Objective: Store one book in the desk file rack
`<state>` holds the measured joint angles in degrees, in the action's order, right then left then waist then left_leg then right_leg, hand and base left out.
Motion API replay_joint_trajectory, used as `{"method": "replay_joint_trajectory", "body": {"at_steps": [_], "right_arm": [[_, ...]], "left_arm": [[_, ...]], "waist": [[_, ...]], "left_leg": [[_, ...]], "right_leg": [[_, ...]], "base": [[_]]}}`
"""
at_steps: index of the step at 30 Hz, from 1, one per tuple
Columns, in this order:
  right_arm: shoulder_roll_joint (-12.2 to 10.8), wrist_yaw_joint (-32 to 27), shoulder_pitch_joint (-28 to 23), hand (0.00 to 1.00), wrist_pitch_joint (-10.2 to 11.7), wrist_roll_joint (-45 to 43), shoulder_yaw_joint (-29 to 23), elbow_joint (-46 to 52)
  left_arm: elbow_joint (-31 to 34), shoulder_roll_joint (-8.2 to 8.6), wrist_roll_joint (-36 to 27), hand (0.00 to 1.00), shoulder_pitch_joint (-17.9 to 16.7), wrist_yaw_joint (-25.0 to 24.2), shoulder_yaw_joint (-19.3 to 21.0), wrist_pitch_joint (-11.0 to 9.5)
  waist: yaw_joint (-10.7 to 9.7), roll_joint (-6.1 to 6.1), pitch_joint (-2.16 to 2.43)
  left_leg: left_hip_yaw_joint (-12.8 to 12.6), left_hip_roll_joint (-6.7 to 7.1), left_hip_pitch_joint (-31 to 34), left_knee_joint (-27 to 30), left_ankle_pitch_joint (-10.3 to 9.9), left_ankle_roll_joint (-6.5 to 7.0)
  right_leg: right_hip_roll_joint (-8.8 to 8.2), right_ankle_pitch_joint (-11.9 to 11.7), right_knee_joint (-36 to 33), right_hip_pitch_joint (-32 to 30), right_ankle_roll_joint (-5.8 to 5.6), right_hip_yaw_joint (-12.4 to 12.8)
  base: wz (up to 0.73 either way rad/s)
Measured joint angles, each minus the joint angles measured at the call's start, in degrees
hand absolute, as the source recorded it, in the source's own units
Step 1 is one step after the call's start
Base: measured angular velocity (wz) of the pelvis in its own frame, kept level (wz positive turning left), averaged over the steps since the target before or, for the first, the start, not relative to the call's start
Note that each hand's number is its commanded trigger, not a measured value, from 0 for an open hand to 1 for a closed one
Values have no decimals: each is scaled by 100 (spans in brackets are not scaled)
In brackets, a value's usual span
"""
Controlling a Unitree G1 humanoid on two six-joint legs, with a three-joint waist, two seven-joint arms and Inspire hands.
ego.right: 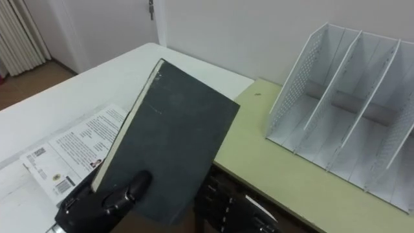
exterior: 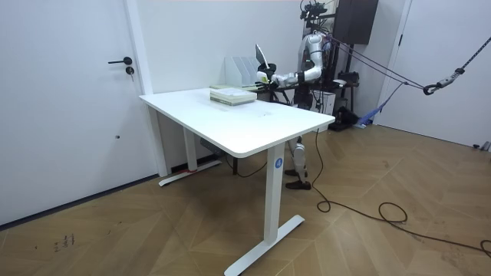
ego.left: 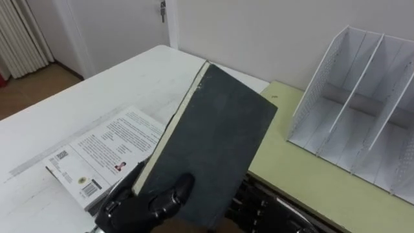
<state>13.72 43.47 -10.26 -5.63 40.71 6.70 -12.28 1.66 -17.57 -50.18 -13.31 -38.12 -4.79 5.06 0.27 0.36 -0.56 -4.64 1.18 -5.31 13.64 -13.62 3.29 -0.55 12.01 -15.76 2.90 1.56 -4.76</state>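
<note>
Desk (ego.left: 123,77) keeps the spare books (ego.left: 103,155). Left hand (ego.left: 149,204) curls round book (ego.left: 213,142) at its low end, tilted up, short of rack (ego.left: 362,110); likely so the free end slots in first.

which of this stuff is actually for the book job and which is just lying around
For the job:
dark book, held in the left hand
rack, on the green side table

Just lying about:
white book, flat on the desk
door
curtain
</note>
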Motion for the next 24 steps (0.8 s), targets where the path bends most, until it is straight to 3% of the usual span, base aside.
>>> {"method": "replay_joint_trajectory", "body": {"at_steps": [9,14,18,24], "right_arm": [[23,144,8,0,-213,1197,46,556],[138,235,8,0,-325,1765,108,881],[199,306,7,0,-401,1988,140,912],[243,318,6,0,-448,2239,199,916]], "left_arm": [[-181,-26,-62,100,22,-486,-68,385],[-372,-148,-207,100,162,-682,-117,466],[-393,-173,-210,100,199,-754,-189,526],[-395,-211,-225,100,259,-765,-214,586]], "waist": [[14,81,15],[16,103,22],[15,150,53],[13,151,57]], "left_leg": [[-6,-34,82,135,-53,-21],[-25,-49,74,183,-71,-45],[-34,-53,67,184,-72,-47],[-45,-54,64,176,-72,-48]], "right_leg": [[26,4,-103,-96,7,21],[59,28,-98,-98,39,94],[68,28,-102,-101,40,121],[73,28,-104,-109,41,142]], "base": [[-1],[-4],[-2],[0]]}}
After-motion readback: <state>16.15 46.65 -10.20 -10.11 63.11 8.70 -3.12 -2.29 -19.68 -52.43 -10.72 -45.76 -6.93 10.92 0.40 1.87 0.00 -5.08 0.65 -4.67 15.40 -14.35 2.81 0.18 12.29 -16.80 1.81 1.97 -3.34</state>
